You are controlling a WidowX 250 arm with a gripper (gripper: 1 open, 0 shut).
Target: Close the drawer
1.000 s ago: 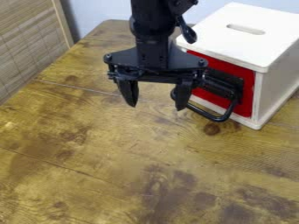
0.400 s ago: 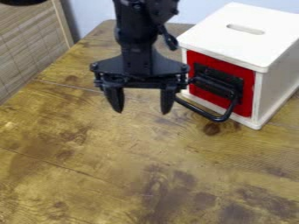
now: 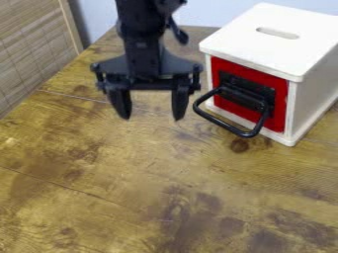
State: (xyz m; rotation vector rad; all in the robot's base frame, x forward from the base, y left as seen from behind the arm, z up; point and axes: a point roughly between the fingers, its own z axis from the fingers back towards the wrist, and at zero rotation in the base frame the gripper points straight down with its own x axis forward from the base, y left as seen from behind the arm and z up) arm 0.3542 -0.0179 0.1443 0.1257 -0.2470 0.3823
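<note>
The drawer [image 3: 243, 91] shows as a red front with a black panel, set in a white box-shaped cabinet [image 3: 284, 44] at the right of the wooden table. Its large black loop handle [image 3: 226, 115] hangs forward and down to the tabletop. My black two-fingered gripper [image 3: 150, 107] hangs just left of the handle, pointing steeply down, fingers spread wide and open, with nothing between them. Its right finger [image 3: 180, 105] stands a short gap away from the handle and does not touch it.
The worn wooden table [image 3: 145, 188] stretches toward the near edge. A slatted wooden panel [image 3: 30, 44] stands at the left. The cabinet top has a slot [image 3: 278, 33].
The gripper has shifted left across the picture, away from the drawer front and clear of the loop handle. It stays open. The drawer and cabinet have not moved.
</note>
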